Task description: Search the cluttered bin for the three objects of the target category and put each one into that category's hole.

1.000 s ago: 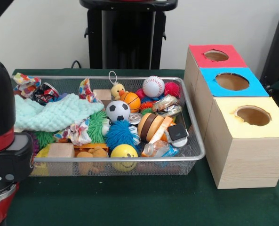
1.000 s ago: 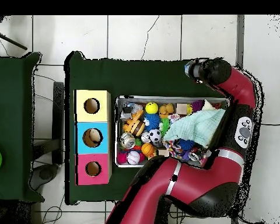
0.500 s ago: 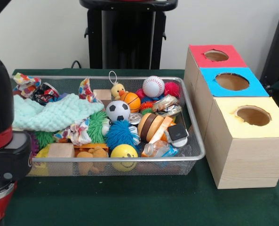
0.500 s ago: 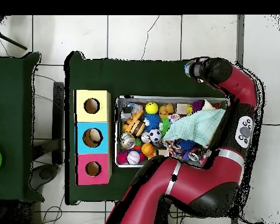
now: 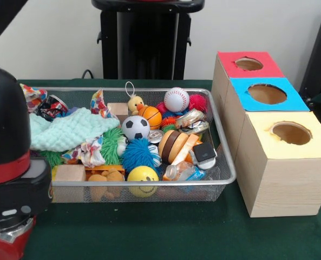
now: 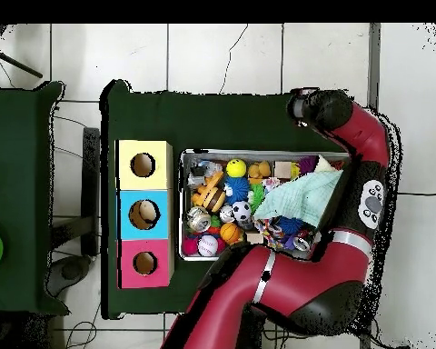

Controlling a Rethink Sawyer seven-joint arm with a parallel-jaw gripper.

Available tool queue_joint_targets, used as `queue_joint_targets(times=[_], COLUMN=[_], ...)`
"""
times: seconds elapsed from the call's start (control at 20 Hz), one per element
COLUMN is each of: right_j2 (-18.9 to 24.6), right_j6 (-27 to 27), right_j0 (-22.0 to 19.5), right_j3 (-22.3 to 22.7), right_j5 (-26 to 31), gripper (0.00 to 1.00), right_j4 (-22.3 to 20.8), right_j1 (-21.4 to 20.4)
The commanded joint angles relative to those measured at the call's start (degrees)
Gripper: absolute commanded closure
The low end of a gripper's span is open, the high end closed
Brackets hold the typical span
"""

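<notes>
The wire mesh bin (image 5: 225, 179) is sitting on the green table (image 5: 149, 233), with one clear plastic bottle (image 5: 183, 172) lying in its near right corner, just beside the yellow smiley ball (image 5: 142, 174). Only the overhead view is showing the whole red arm (image 6: 349, 236) looping around the bin's end; the front view is catching just its bulk at the left, now covering more of the bin than a second ago. Whether the fingers are open cannot be told.

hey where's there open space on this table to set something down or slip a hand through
Bare green cloth runs in front of the wire basket and the yellow box, up to the arm at the picture's left. A narrow gap separates basket and boxes. The basket itself is crowded, balls and toys packed rim to rim.
</notes>
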Motion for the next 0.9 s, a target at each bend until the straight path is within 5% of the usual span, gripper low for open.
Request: queue_joint_targets(times=[0.05, 0.2, 0.5, 0.9], right_j2=[2.8, 0.7, 1.7, 2.8], right_j6=[0.6, 7.1, 7.7, 2.6], right_j0=[-1.8, 0.5, 5.8, 7.6], right_j3=[-3.2, 3.4, 33.2, 52.7], right_j5=[-5.0, -1.4, -0.7, 1.0], gripper=[1.0, 1.0, 1.0, 1.0], right_j4=[2.8, 1.0, -0.9, 1.0], right_j1=[10.1, 4.4, -15.6, -27.6])
